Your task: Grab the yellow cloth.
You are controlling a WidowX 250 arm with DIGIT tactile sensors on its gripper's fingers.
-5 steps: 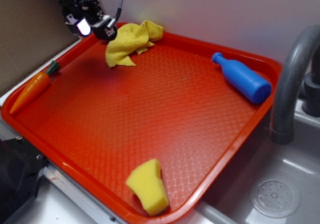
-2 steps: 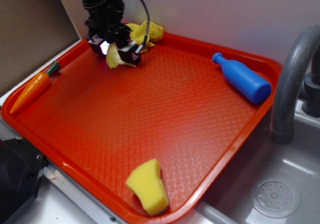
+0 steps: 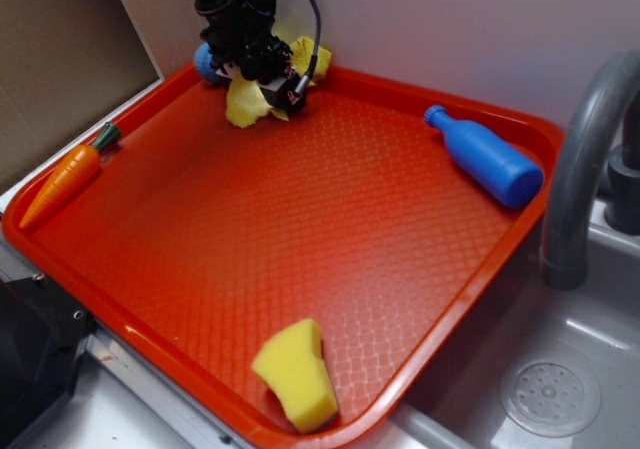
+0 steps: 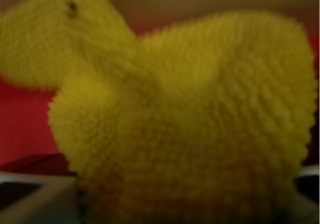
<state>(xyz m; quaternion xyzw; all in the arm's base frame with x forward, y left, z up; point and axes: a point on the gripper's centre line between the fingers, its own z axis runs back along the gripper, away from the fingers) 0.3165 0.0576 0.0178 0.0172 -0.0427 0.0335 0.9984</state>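
Right, I've got the jaws down on the crumpled mustard-yellow terry cloth (image 3: 247, 101) at the red tray's (image 3: 480, 289) far-left corner; can't tell if they're closed. Soft, floppy, light: I'd pinch a raised fold.

Tray (image 3: 400, 159) fills most of exterior view, w/ sink (image 3: 560, 369) at lower right and faucet (image 3: 585, 149) at right edge. Cloth (image 3: 250, 99) lies on tray at upper left, near back rim; gripper (image 3: 262, 77) sits on top of it. Toy carrot (image 3: 65, 179) rests on tray's left rim. Bottle (image 3: 485, 157) lies on tray at upper right. Sponge (image 3: 297, 374) on tray at bottom centre, near front rim. Wrist view: cloth (image 4: 190, 124) fills frame, right up vs camera.
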